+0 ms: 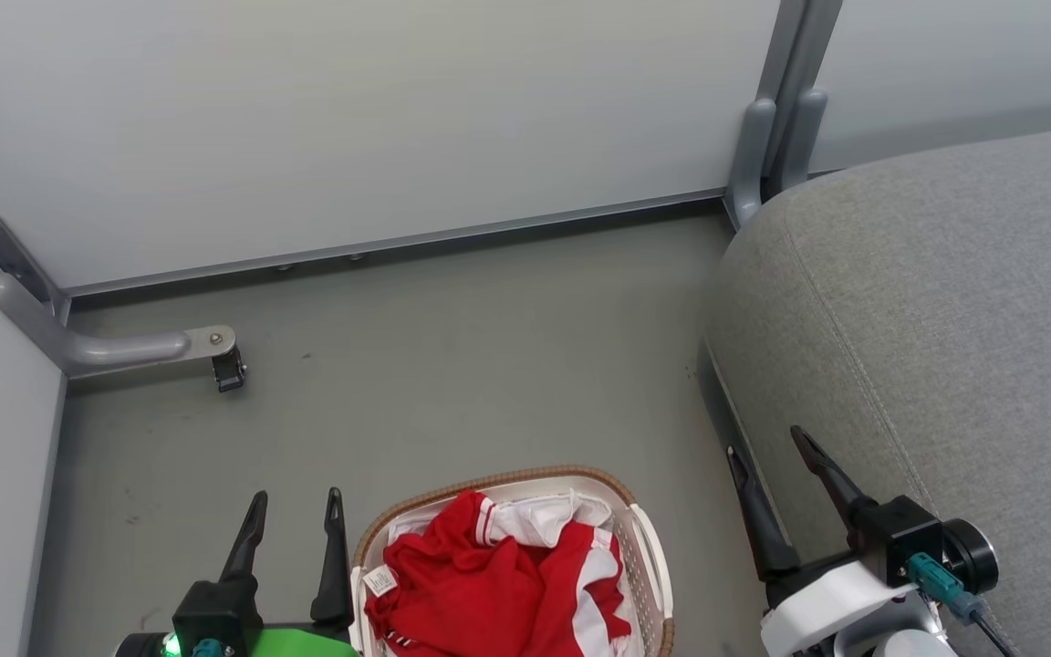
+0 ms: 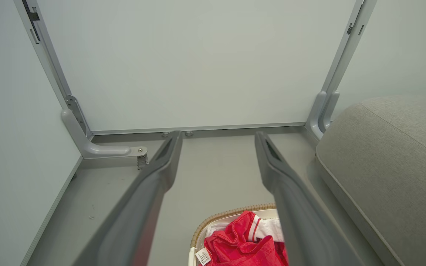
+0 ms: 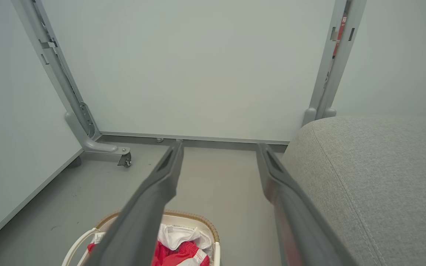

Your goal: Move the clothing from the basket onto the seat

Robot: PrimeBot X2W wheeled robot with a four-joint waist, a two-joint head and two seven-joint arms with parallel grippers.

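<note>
Reach step, nothing lifted yet; clothing (image 1: 498,575) heaped in basket (image 1: 646,558) at 6 o'clock, seat (image 1: 945,301) at 3 o'clock; left gripper (image 1: 296,495) at 7 o'clock, right gripper (image 1: 766,443) at 4 o'clock, jaws of both spread, empty; next, likely: dip into basket, pinch fabric

Red clothing (image 1: 498,575) with white stripes; cream basket (image 1: 649,570), brown woven rim; grey seat (image 1: 945,301); grey floor (image 1: 452,365).

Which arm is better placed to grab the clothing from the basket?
Left: the left jaws, open, stand right beside the basket holding the clothing; the right jaws stand farther off, by the seat.
</note>
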